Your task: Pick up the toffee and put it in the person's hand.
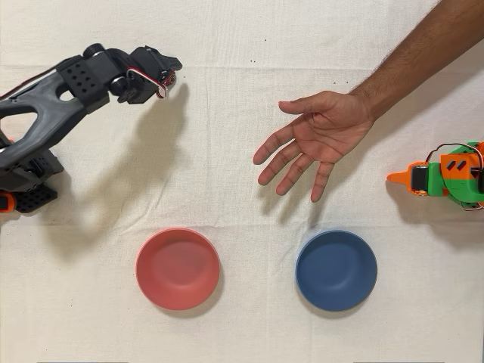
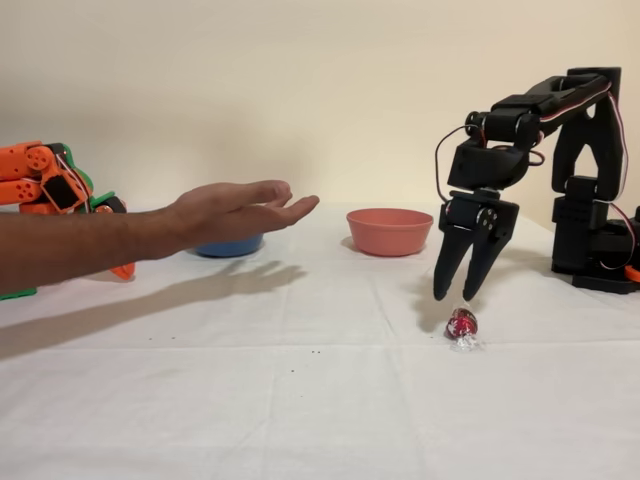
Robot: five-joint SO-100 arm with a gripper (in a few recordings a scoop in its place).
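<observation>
The toffee (image 2: 462, 325), a small dark red sweet in clear wrapper, lies on the white cloth in the fixed view. My black gripper (image 2: 453, 297) hangs point-down just above it, tips apart in a narrow gap with nothing between them. In the overhead view the gripper (image 1: 162, 76) is at the upper left and covers the toffee. The person's hand (image 1: 318, 140) is held open, palm up, at the centre right, well away from the gripper. It floats above the table (image 2: 240, 210) on a bare forearm.
A red bowl (image 1: 178, 268) and a blue bowl (image 1: 336, 270) stand along the near edge in the overhead view; they are the red bowl (image 2: 389, 230) and blue bowl (image 2: 228, 245) behind the hand in the fixed view. The idle orange arm (image 1: 446, 178) rests at the right edge.
</observation>
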